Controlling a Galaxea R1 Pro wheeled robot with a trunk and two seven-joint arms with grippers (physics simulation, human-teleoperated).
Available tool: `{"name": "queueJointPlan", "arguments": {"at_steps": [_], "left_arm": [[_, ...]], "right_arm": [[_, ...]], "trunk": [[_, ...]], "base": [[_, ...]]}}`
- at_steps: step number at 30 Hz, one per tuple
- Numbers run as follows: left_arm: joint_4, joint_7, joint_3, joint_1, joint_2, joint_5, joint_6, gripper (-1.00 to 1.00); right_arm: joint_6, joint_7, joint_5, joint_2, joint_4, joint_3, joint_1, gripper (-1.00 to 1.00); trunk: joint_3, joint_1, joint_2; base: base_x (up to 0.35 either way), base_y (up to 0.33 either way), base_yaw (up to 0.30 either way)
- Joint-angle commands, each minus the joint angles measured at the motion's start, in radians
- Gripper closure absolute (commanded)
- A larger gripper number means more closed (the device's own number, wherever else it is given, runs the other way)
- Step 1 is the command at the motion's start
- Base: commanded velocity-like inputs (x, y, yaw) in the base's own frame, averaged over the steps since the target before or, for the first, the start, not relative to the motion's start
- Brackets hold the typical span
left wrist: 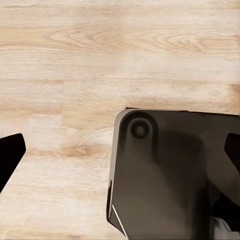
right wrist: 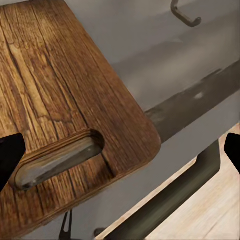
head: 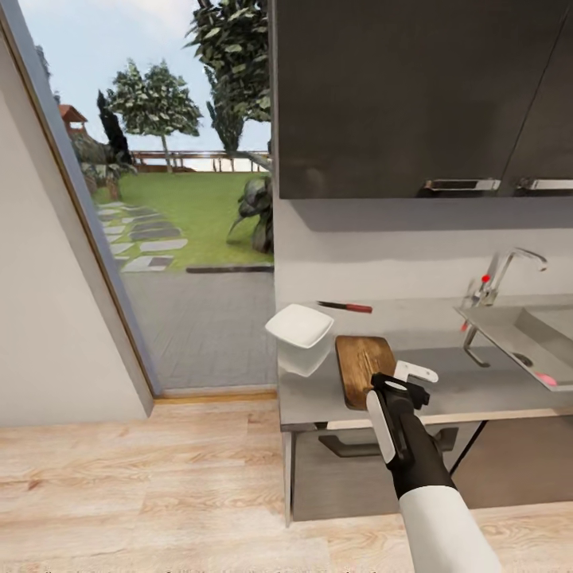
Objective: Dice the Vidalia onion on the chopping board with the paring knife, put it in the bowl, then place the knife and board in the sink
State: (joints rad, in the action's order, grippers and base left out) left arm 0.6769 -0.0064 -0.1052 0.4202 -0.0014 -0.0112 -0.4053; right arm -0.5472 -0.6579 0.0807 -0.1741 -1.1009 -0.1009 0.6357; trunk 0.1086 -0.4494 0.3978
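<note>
- Head view: I'm looking down over the countertop [head: 477, 390], with my right gripper [head: 404, 380] hovering at the near end of the chopping board [head: 360, 362]. Its fingers are spread apart, gripping nothing. The bowl [head: 301, 334] is sitting just to the left of the board at the counter's end, the paring knife [head: 344, 306] is lying further back by the wall, and the sink [head: 529, 330] is off to the right under its tap [head: 509, 270] — something pinkish is peeking out at the basin's near edge, too small to name as the onion.
- Left wrist view: my left gripper is pointing at the wooden floor [left wrist: 100, 60], its dark finger tips [left wrist: 10, 155] showing at either edge, wide apart and empty, with part of my own base [left wrist: 170, 175] below.
- Right wrist view: I'm staring straight at the board's handle slot [right wrist: 57, 160], the board's rounded corner lying near the counter's front edge and the drawer handle [right wrist: 170, 200] beyond it.
- My read — I'm seemingly still in the setup, not yet dicing; the onion isn't on the board. Next I'm needing to swing right toward the sink and reach into the basin for it, keeping clear of the tap.
</note>
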Motion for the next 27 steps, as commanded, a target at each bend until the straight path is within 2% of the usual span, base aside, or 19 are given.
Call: {"name": "queueJointPlan", "arguments": {"at_steps": [1,27], "left_arm": [[0.001,-0.001,-0.001,0.0,0.0,-0.001,-0.001,-1.0],[0.001,-0.001,-0.001,0.0,0.0,0.0,-0.001,-1.0]], "right_arm": [[-0.002,-0.006,0.008,0.0,0.0,0.0,0.001,-1.0],[0.0,-0.006,0.008,0.0,0.013,-0.002,0.001,-1.0]], "trunk": [[0.004,-0.001,0.002],[0.045,-0.001,0.002]], "base": [[0.0,0.0,0.0],[0.027,0.0,0.0]]}}
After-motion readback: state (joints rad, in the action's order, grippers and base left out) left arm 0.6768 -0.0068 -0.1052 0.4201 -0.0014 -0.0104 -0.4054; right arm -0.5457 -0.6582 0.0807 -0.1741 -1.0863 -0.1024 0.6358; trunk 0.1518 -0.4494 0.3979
